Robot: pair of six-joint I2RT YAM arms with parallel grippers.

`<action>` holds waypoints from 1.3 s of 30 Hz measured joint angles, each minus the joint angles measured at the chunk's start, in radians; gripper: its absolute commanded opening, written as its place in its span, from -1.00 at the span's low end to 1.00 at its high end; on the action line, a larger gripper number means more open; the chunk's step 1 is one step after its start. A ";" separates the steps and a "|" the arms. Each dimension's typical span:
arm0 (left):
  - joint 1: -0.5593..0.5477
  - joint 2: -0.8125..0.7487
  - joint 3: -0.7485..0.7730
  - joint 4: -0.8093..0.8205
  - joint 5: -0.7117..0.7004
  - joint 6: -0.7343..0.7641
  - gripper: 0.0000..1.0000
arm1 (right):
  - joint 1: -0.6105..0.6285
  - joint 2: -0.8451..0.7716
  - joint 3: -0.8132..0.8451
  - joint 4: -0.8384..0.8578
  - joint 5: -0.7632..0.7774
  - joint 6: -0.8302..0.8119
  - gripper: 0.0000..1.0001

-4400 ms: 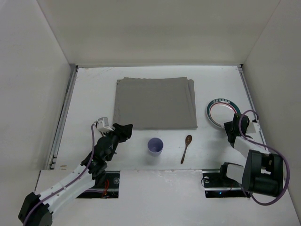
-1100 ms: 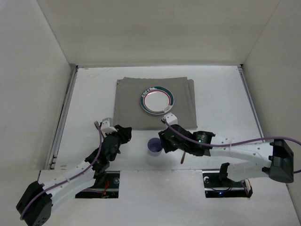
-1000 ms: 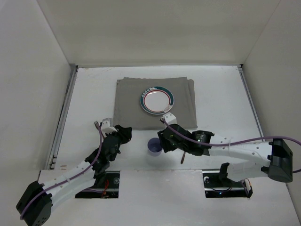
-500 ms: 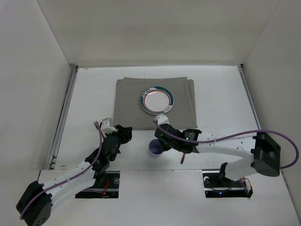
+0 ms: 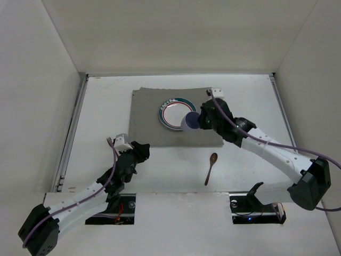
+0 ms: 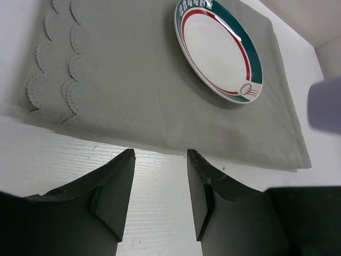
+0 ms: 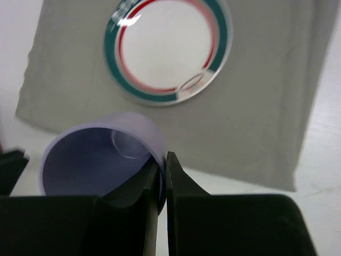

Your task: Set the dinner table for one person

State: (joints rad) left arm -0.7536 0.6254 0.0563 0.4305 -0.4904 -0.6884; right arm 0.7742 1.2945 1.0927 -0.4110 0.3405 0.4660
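A lilac cup (image 5: 189, 121) (image 7: 101, 157) hangs above the grey placemat (image 5: 146, 122), its rim pinched by my right gripper (image 5: 199, 120) (image 7: 163, 166), one finger inside and one outside. It overlaps the right edge of the green-and-red-rimmed plate (image 5: 171, 113) (image 7: 162, 50) (image 6: 216, 48) that lies on the placemat (image 6: 122, 90). A brown spoon (image 5: 211, 167) lies on the white dinner table (image 5: 250, 101) in front of the placemat's right corner. My left gripper (image 5: 143, 151) (image 6: 160, 160) stands open over bare table just before the placemat's front left edge, nothing between its fingers.
White wall panels bound the table on the left, back and right. A metal rail (image 5: 72, 130) runs along the left side. The right arm (image 5: 266, 149) stretches across the table's right half.
My right gripper has shut on the cup's rim, lifted it from the table's front and carried it back and right over the placemat beside the plate. The left gripper closed slightly.
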 measured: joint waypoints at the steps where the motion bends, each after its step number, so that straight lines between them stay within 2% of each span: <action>1: 0.000 0.003 0.000 0.000 0.000 0.000 -0.17 | -0.037 0.010 0.019 0.000 0.000 -0.003 -0.85; 10: -0.050 -0.040 0.000 -0.002 -0.008 -0.001 -0.16 | -0.243 0.198 0.249 -0.008 0.023 -0.021 -0.84; 19: -0.098 -0.005 0.000 -0.001 -0.034 -0.001 -0.16 | -0.393 0.494 0.468 -0.039 0.036 -0.055 -0.84; 23: -0.116 0.011 0.010 -0.016 -0.040 -0.002 -0.16 | -0.424 0.578 0.515 -0.070 0.032 -0.070 -0.83; 28: -0.117 0.031 0.098 -0.029 -0.043 -0.015 -0.14 | -0.447 0.701 0.647 -0.089 0.016 -0.078 -0.83; 31: -0.112 0.063 0.138 0.010 -0.047 -0.015 -0.14 | -0.452 0.765 0.715 -0.103 0.011 -0.078 -0.82; 39: -0.086 0.204 0.121 0.111 -0.046 0.014 -0.12 | -0.452 0.875 0.834 -0.190 0.009 -0.077 -0.78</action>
State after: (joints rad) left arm -0.8398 0.8291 0.1776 0.5411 -0.5362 -0.6739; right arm 0.3218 2.1693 1.9263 -0.6006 0.3496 0.3885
